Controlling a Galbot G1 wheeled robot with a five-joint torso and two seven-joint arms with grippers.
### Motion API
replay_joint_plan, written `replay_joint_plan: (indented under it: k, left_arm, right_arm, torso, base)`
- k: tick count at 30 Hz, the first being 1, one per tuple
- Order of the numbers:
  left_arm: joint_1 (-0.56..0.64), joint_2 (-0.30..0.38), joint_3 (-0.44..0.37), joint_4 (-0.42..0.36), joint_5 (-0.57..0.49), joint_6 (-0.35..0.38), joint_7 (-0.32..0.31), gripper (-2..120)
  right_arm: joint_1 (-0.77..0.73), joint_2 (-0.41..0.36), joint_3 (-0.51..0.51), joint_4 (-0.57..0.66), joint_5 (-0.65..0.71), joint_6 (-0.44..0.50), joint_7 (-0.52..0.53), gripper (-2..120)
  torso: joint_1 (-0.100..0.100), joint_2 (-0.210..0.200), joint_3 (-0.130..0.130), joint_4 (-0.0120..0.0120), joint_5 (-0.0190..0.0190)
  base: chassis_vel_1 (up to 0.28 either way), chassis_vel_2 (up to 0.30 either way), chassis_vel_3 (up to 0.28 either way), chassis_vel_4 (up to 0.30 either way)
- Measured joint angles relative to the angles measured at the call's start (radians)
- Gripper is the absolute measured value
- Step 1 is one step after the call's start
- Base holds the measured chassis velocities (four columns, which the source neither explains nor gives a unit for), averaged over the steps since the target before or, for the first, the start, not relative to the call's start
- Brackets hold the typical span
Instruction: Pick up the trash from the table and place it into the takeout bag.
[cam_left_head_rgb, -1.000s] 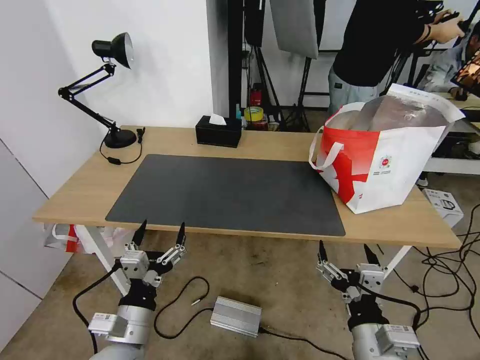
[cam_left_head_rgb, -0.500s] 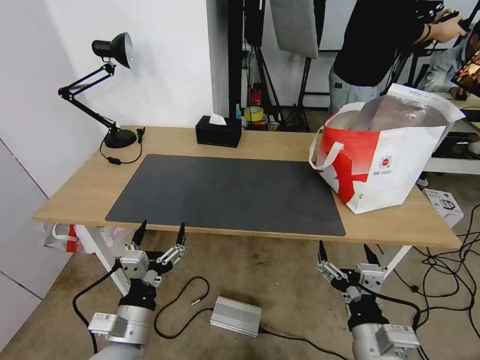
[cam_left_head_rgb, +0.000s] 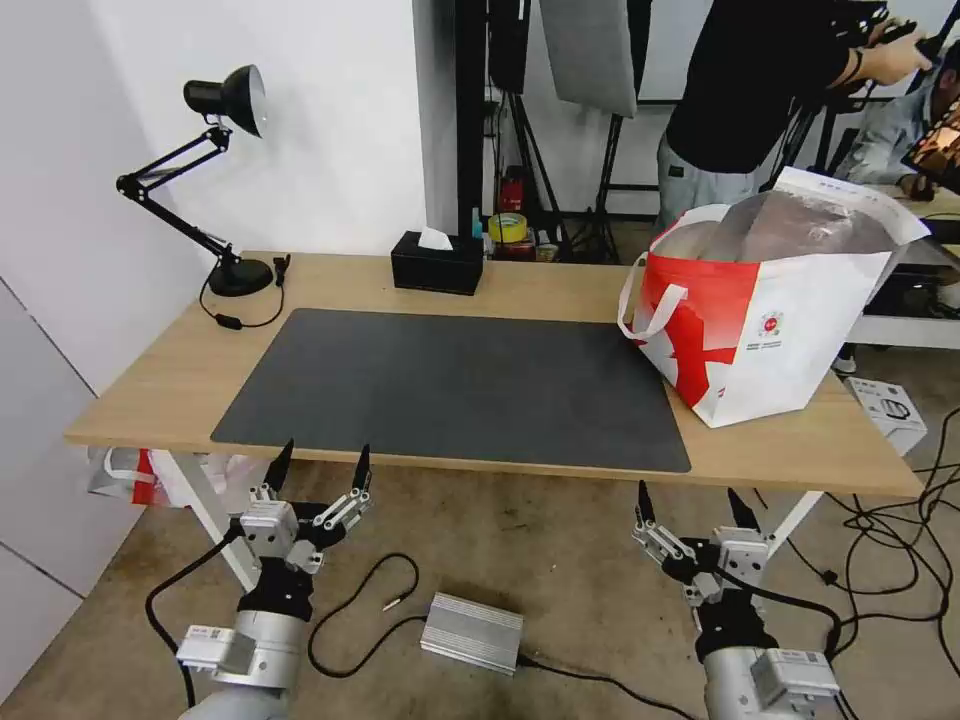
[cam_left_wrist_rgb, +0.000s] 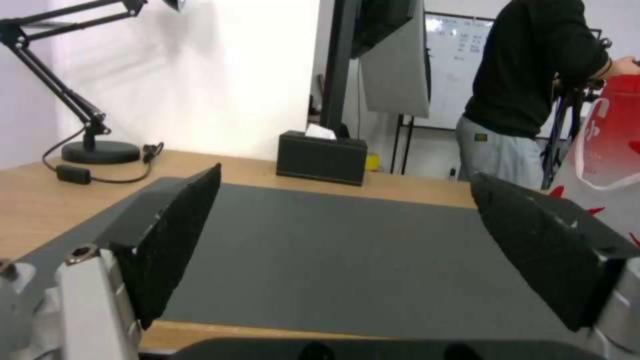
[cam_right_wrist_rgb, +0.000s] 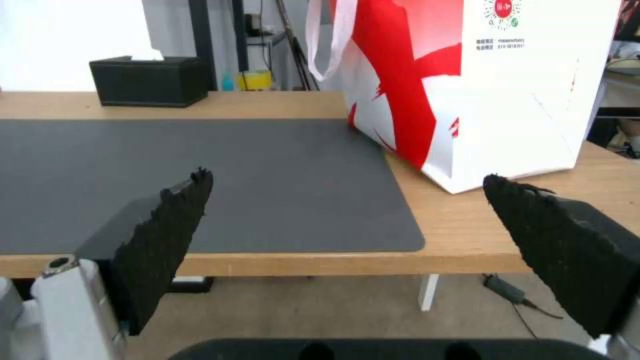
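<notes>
Head view: table with takeout bag on its right end; your left gripper and right gripper hang below the near edge, jaws spread. Left wrist view adds tissue box. Right wrist view adds the bag's logo.
</notes>
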Motion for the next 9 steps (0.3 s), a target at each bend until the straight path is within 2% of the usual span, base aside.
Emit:
replay_joint_plan:
  k: [9]
  left_arm:
    - [0.0,0.0,0.0,0.0,0.0,0.0,0.0,100]
  right_arm:
    - [0.0,0.0,0.0,0.0,0.0,0.0,0.0,100]
  torso:
    - [0.0,0.0,0.0,0.0,0.0]
  base:
    - [0.0,0.0,0.0,0.0]
